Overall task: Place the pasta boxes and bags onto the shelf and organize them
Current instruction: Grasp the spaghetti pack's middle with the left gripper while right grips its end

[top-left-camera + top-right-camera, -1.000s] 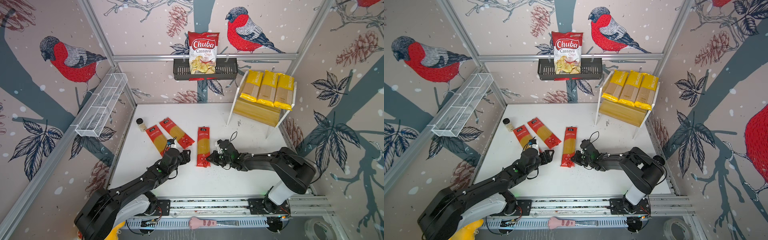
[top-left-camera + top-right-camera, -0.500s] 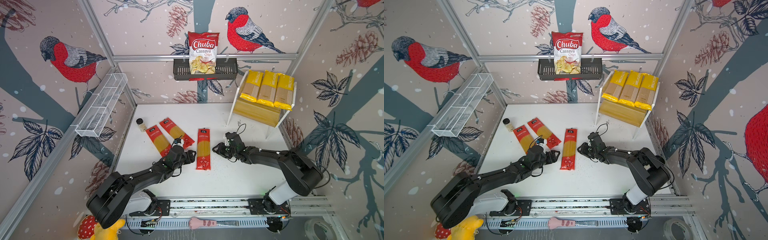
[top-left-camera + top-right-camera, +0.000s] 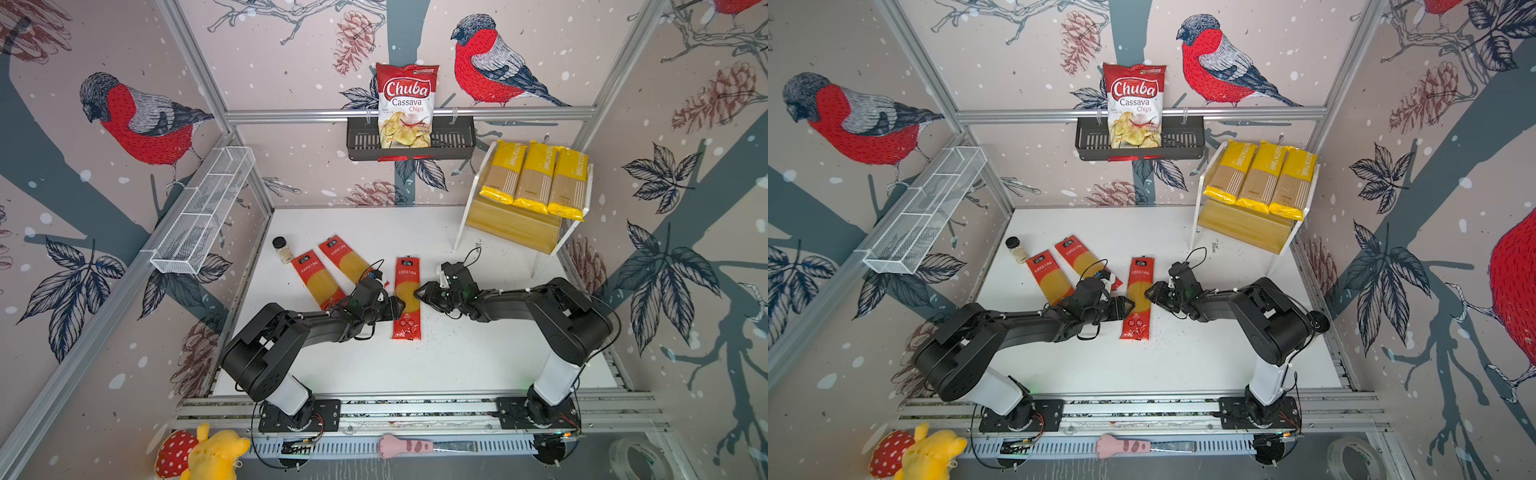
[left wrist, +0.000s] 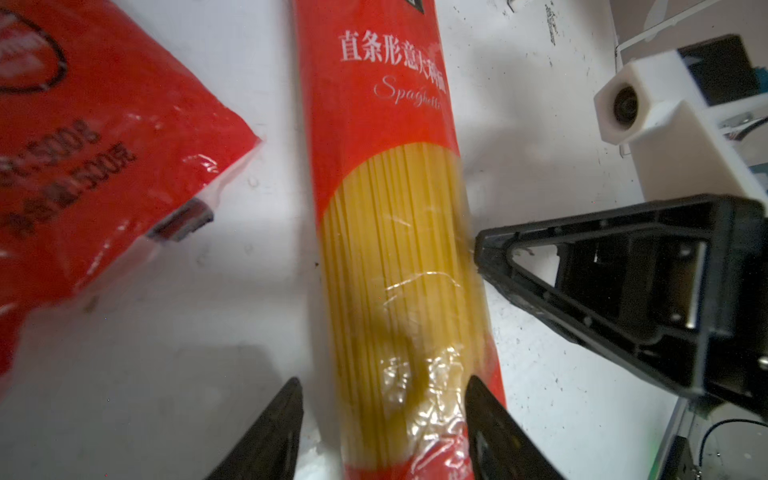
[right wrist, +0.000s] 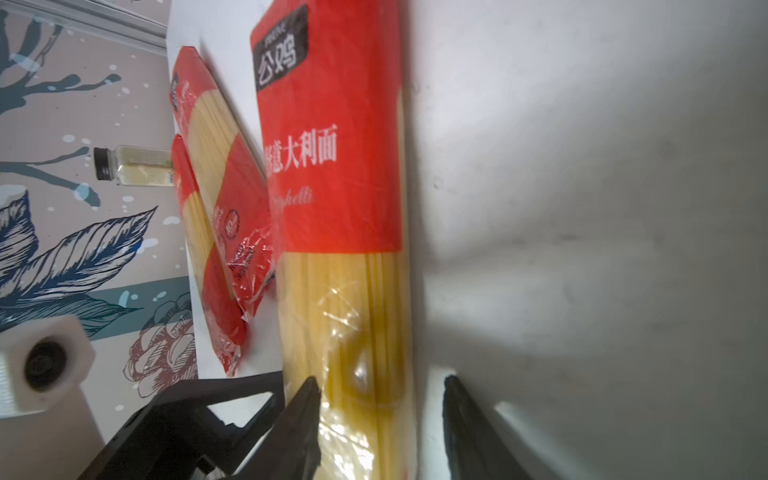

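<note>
Shelf (image 3: pixel 511 226): 3 yellow packets (image 3: pixel 536 178); basket (image 3: pixel 361 141): chips (image 3: pixel 406 108); left fingers (image 4: pixel 270 436), right fingers (image 5: pixel 299 424) open astride red packet (image 3: pixel 407 282).

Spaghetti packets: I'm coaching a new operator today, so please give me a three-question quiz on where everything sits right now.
1. True or false: three yellow packets rest side by side on the shelf.
2. How many red-ended packets lie on the table? A) two B) three C) four
3. In a few words: what stands in the black basket on the back wall?

Key: 1 true; 2 B; 3 the chips bag.
</note>
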`<state>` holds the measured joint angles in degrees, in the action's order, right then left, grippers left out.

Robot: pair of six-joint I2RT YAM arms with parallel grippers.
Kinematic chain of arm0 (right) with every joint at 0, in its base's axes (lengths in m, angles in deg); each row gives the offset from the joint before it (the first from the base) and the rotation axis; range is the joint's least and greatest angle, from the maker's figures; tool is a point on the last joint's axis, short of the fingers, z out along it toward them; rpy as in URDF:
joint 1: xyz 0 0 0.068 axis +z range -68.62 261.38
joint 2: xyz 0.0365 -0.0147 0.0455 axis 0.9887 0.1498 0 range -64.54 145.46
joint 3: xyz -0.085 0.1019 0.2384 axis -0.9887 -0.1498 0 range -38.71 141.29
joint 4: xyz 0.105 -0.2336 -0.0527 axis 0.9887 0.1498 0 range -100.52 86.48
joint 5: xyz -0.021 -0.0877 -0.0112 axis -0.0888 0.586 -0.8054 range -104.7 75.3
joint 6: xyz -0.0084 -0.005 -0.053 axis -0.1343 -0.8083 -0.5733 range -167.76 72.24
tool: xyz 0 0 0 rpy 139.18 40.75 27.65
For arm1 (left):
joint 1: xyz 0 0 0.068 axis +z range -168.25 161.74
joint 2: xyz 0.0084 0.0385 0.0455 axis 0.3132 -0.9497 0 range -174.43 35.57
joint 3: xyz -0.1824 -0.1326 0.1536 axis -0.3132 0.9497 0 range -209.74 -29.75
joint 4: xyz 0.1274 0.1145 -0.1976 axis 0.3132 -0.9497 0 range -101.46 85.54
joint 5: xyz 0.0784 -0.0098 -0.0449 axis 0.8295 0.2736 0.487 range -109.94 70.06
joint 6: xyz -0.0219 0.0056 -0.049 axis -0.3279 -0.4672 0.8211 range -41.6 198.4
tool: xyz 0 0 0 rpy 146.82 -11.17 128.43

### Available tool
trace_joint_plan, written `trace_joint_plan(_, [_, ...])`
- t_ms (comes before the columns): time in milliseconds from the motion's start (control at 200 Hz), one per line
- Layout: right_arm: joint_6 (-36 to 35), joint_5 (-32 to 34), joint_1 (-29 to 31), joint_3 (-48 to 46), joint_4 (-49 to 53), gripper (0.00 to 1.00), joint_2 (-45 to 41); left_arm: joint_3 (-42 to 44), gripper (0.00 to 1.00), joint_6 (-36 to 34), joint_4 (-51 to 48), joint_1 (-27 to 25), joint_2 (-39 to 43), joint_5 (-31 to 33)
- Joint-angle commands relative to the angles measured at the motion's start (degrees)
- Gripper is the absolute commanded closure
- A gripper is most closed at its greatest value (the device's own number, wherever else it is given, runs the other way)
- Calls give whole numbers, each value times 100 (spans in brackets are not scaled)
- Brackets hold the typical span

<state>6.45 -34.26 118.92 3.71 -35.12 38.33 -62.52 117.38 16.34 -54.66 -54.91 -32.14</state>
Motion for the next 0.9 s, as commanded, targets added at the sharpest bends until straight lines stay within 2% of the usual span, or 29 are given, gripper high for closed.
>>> trace_joint_plan(0, [87,-73,35,43,-129,50,189,-36,42,-103,256,22,-133,-132])
trace_joint_plan(170, [-56,-143,107,58,-346,52,424,-19,49,-162,294,58,-369,-150])
trace_joint_plan(325, [-95,-617,113,-62,-959,58,653,58,58,-199,331,124,-427,-170])
trace_joint_plan(510, [-95,-771,102,-163,-1347,72,656,96,69,-220,363,169,-427,-225])
trace_joint_plan(695, [-46,-789,104,-168,-1498,80,622,128,69,-146,359,169,-282,-324])
trace_joint_plan(896, [70,-805,87,-273,-1812,86,468,234,66,-213,118,182,342,-318])
